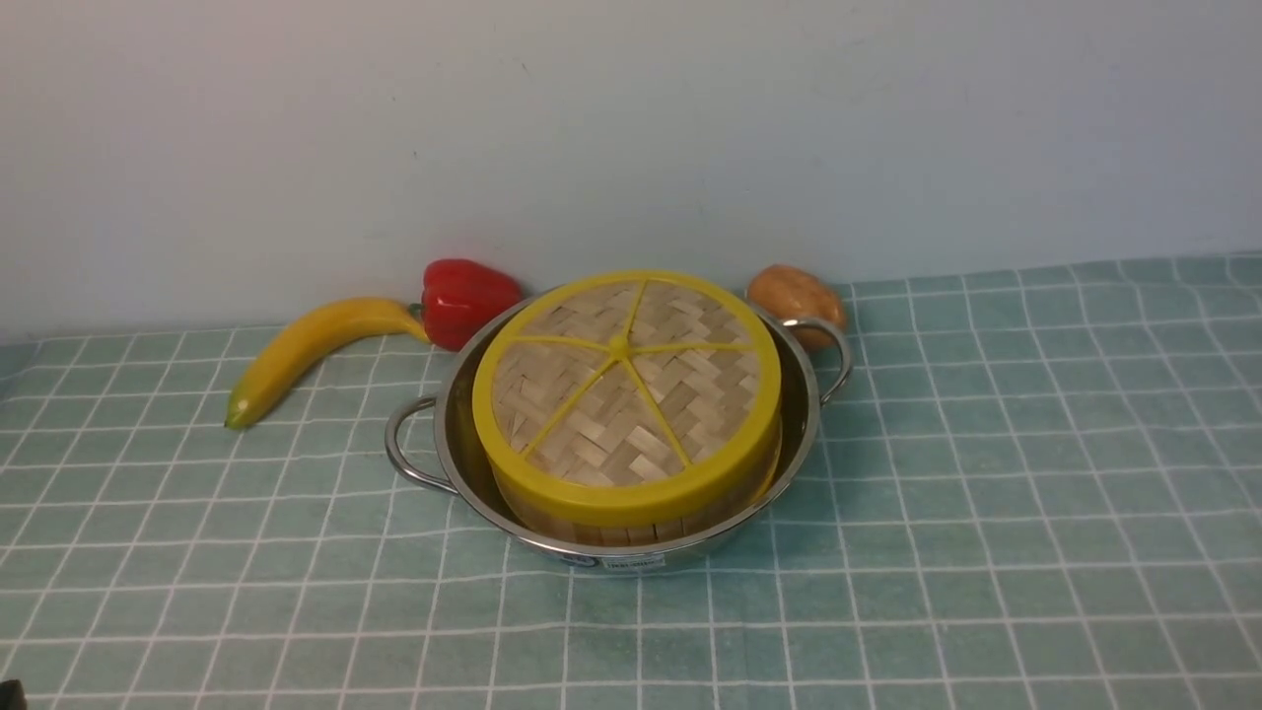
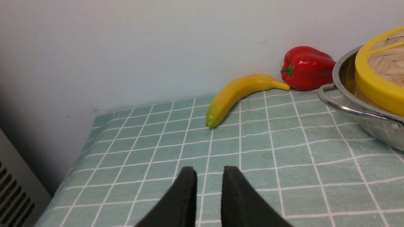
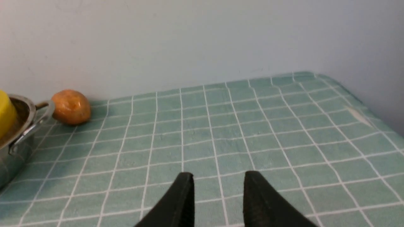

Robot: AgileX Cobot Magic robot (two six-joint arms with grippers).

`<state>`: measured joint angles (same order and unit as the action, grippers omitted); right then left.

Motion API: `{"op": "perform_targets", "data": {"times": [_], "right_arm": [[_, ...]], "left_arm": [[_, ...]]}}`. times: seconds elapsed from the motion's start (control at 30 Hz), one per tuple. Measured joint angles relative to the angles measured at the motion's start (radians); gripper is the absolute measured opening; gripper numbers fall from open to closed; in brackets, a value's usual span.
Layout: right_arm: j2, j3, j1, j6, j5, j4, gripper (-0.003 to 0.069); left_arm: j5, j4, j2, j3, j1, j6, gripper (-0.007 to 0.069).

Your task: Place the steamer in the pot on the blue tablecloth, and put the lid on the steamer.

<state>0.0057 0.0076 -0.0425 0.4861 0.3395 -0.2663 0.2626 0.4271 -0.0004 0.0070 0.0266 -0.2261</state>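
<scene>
The steel pot (image 1: 804, 394) stands on the blue tablecloth (image 1: 986, 493) in the front view. The steamer (image 1: 631, 532) sits inside the pot; only its bamboo wall shows under the lid (image 1: 626, 380), which lies on top of it, slightly tilted. Neither gripper shows in the front view. My left gripper (image 2: 209, 171) hovers low over bare cloth, its jaws a little apart and empty, with the pot (image 2: 372, 126) and lid (image 2: 378, 85) off to one side. My right gripper (image 3: 218, 176) is open and empty over bare cloth, with the pot (image 3: 12, 151) at that view's edge.
A banana (image 1: 306, 350) and a red pepper (image 1: 465, 296) lie behind the pot on the left, against the wall. A brown roundish potato-like thing (image 1: 797, 296) lies behind the pot's right handle. The cloth's edges show in both wrist views.
</scene>
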Motion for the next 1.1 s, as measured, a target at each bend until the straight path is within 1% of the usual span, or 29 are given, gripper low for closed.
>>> {"op": "perform_targets", "data": {"times": [1.1], "right_arm": [[0.000, 0.001, 0.000, 0.003, -0.011, 0.004, 0.0240]], "left_arm": [[-0.001, 0.000, 0.000, 0.000, 0.000, 0.000, 0.0162]]}}
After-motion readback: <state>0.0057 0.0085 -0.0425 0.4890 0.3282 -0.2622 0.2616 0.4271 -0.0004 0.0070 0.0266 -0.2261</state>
